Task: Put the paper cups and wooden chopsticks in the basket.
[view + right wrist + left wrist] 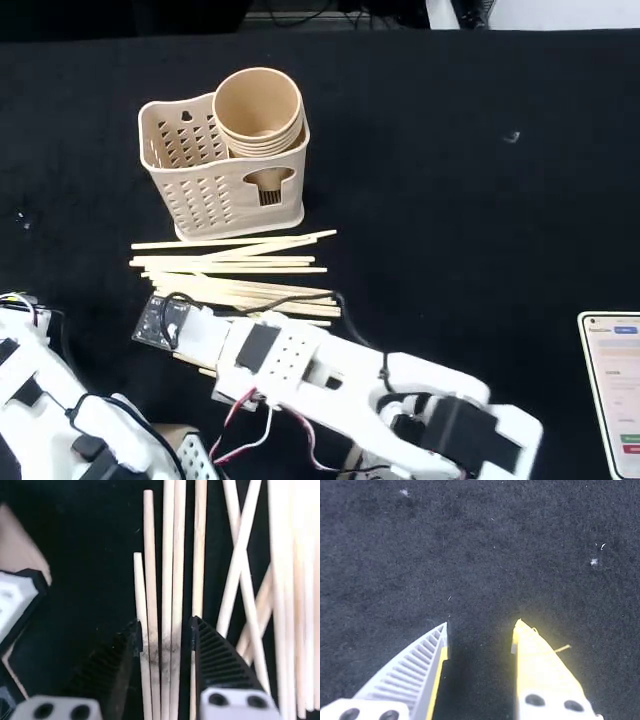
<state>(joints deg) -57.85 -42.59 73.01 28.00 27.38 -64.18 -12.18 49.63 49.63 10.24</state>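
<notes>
The right claw (165,627) sits low over the table with its jaws released. They are parted and straddle a few of the chopsticks (170,555), which lie flat and side by side between the two tips. One shorter stick touches the inner edge of one jaw, and another runs just outside the opposite jaw. No squeeze shows on them yet.

Just beyond the tips, the same sticks run straight on away from the claw. Off to one side of it the rest of the pile lies loose, with some sticks crossing others at a slant.

These are thin, stiff, very light sticks of smooth bare wood. They will probably roll or fan out under a sideways pinch, and a flat row may buckle upward and not bunch. A hold near the middle of their length looks best, so the bundle hangs level and does not tip at one end. Taking only a few at a time should keep them from slipping out.

Farther off, past the whole pile, the basket (215,195) stands upright. The cups (258,105) are already stacked inside one end of it, and the other end is free for sticks.

The left claw (481,625) hangs well apart from all this, empty and partly open over bare black cloth (470,540).
</notes>
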